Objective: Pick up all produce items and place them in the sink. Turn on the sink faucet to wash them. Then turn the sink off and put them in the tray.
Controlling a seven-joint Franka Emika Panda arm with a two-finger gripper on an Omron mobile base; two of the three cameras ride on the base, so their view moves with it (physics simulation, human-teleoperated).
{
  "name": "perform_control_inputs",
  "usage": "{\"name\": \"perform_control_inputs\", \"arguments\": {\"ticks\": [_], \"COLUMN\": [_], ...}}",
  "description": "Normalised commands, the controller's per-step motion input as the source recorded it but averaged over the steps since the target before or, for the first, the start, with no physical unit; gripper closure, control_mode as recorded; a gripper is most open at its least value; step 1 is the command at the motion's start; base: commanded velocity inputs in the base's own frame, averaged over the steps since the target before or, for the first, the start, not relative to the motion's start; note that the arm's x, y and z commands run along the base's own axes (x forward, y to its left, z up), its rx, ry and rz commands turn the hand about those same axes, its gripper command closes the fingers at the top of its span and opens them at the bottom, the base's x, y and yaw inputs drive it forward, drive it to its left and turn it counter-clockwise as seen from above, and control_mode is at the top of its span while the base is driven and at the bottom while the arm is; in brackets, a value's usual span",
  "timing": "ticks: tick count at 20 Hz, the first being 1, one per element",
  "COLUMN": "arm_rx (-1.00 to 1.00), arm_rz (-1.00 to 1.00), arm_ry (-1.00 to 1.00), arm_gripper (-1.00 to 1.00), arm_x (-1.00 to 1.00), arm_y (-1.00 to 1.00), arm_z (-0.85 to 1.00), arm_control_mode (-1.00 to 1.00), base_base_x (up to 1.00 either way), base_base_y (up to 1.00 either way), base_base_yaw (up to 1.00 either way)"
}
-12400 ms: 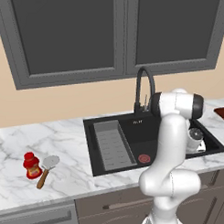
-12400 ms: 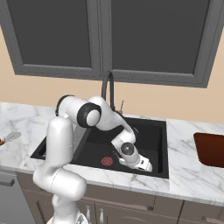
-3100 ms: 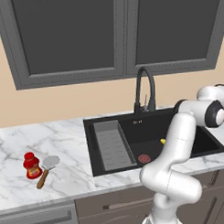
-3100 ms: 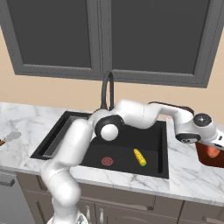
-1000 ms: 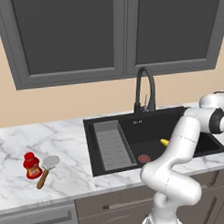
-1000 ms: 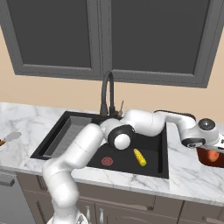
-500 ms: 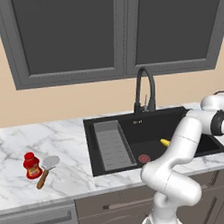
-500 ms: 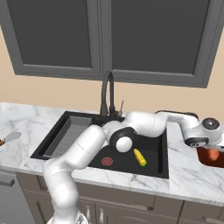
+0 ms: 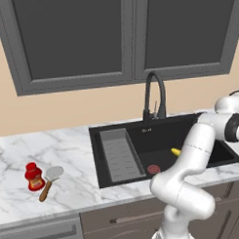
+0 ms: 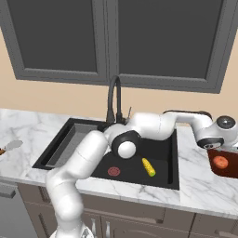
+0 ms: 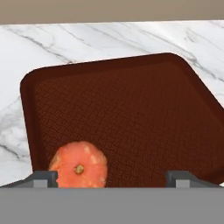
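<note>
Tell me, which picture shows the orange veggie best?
The hand view: the orange veggie looks big there, lying on the brown tray near its front edge. The right base view shows it small, far right, beside the gripper.

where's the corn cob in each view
Left base view: corn cob on the sink floor, right of the red drain, beside the white arm.
Right base view: it lies right of the drain.
Hand view: not in it.
Shared landmark: the red drain.
</note>
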Motion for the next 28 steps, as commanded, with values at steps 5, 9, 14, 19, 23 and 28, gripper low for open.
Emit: {"name": "perform_control_inputs", "arguments": {"ticks": [5, 9, 14, 19, 23, 28], "arm_rx": [-0.08, -0.07, -0.06, -0.03, 0.0, 0.0], "arm_rz": [0.02, 0.07, 0.09, 0.09, 0.07, 0.05], "arm_ry": [0.0, 0.01, 0.03, 0.05, 0.03, 0.04], "arm_gripper": [-1.0, -1.0, -1.0, -1.0, -1.0, -1.0], "arm_x": [-0.21, -0.13, -0.08, -0.11, -0.17, -0.15], "arm_y": [0.69, 0.83, 0.85, 0.88, 0.84, 0.78], "arm_z": [0.22, 0.19, 0.22, 0.11, 0.1, 0.21], "arm_control_mode": [-1.0, -1.0, -1.0, -1.0, -1.0, -1.0], "base_base_x": [0.0, 0.0, 0.0, 0.0, 0.0, 0.0], "base_base_y": [0.0, 0.0, 0.0, 0.0, 0.0, 0.0], "base_base_yaw": [0.0, 0.0, 0.0, 0.0, 0.0, 0.0]}}
